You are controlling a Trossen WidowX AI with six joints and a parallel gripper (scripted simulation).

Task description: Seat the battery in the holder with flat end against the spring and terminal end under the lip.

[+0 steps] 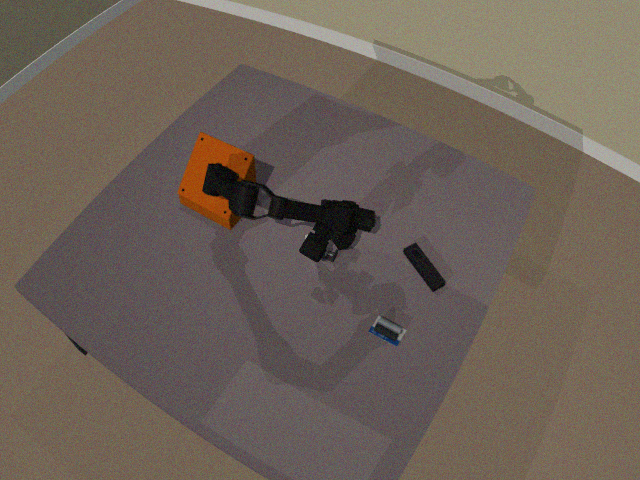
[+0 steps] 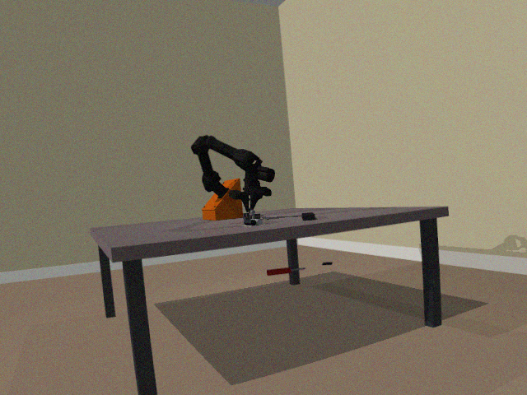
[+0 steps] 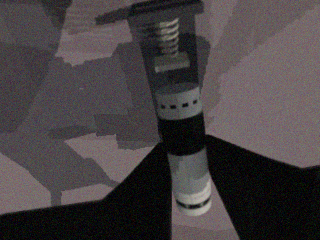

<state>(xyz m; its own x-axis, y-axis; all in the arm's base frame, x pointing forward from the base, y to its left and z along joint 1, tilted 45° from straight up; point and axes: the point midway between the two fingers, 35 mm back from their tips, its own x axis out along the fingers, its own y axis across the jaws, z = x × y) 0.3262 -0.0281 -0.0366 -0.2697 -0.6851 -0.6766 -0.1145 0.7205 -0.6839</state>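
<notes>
Lining up: silver-and-black cylindrical battery (image 3: 183, 135), apparently over the dark holder (image 1: 328, 256) (image 3: 172, 62), its banded end facing the coil spring (image 3: 170, 37)
Jaws: gripper (image 1: 333, 240) (image 2: 249, 211) (image 3: 184, 146) narrowly parted, clamped on the battery
Next: likely check ends, lower gently, release
Room: black oblong block (image 1: 423, 267) (image 2: 308, 216) well apart; table edge (image 1: 486, 308) (image 2: 297, 230) beyond
Tightest: holder walls, lip

A purplish-grey rectangular counter (image 1: 155, 289) (image 2: 179, 238) on dark square legs stands on a brown floor (image 1: 568, 361) (image 2: 63, 340), between olive and pale-yellow walls with whitish baseboards.
</notes>
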